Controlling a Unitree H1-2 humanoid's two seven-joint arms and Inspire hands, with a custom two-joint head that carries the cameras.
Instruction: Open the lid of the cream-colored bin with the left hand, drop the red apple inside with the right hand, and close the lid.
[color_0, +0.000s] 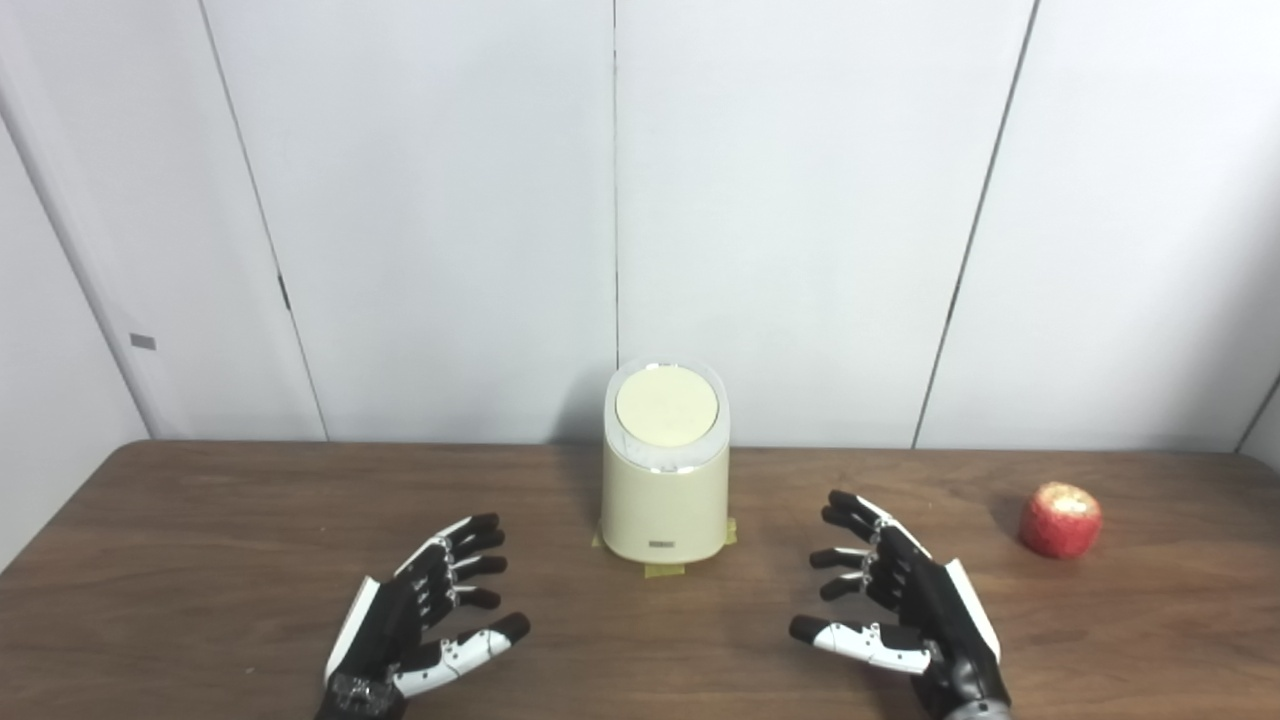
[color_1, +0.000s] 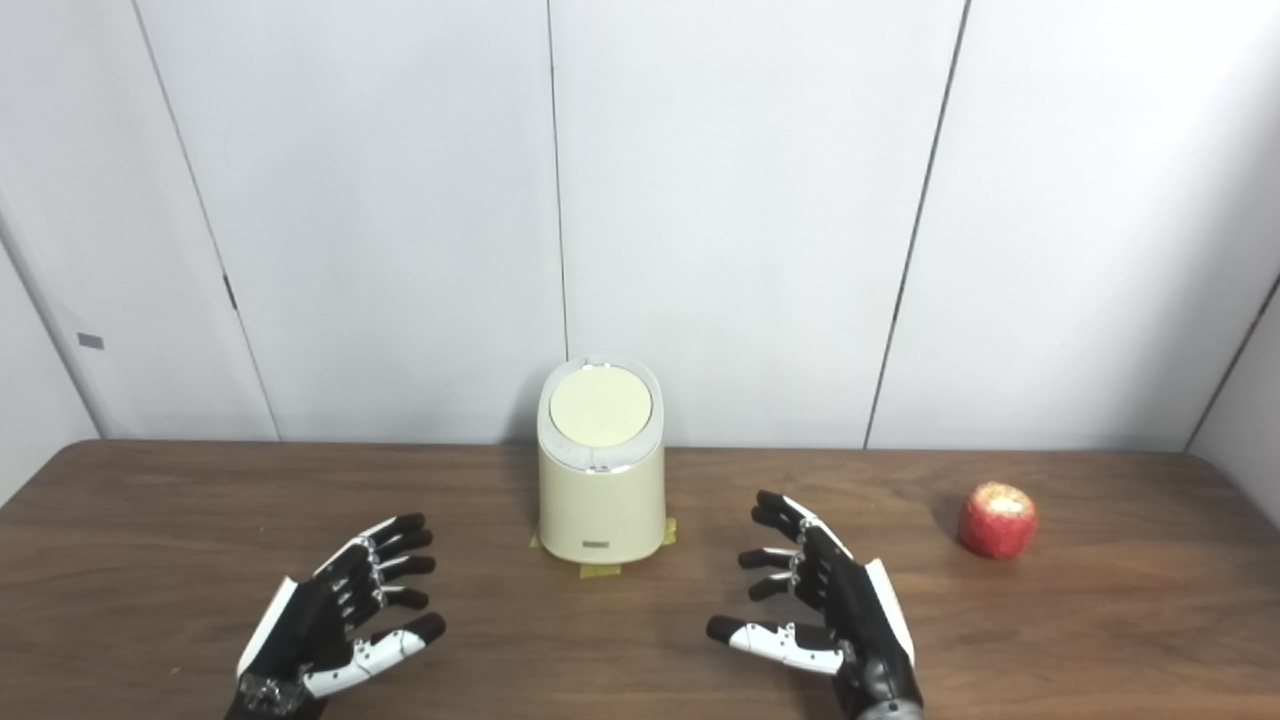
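The step in hand looks to be the very first one, opening the lid, since the round pale-yellow lid (color_0: 666, 405) sits flat and shut on the tall cream-colored plastic bin (color_0: 665, 500), which stands at the far middle of the brown wood-grain table (color_0: 200, 540) on small strips of yellowish tape (color_0: 664, 570). To do it well, the left hand (color_0: 425, 615) should probably rise from the near left and come at the lid from the left side, so that the space above and to the right of the bin is kept free for the apple's drop; how the lid opens cannot be told from here, so a light touch at its rim or front edge seems wise, lest the bin tip or slide on its tape. The round red apple (color_0: 1060, 519) lies at the far right of the table, well apart from the bin. Both hands hover low over the near edge, palms turned inward toward each other, fingers spread and holding nothing. The right hand (color_0: 895, 610) is near the bin's right side, between bin and apple, well placed to reach right for the fruit.
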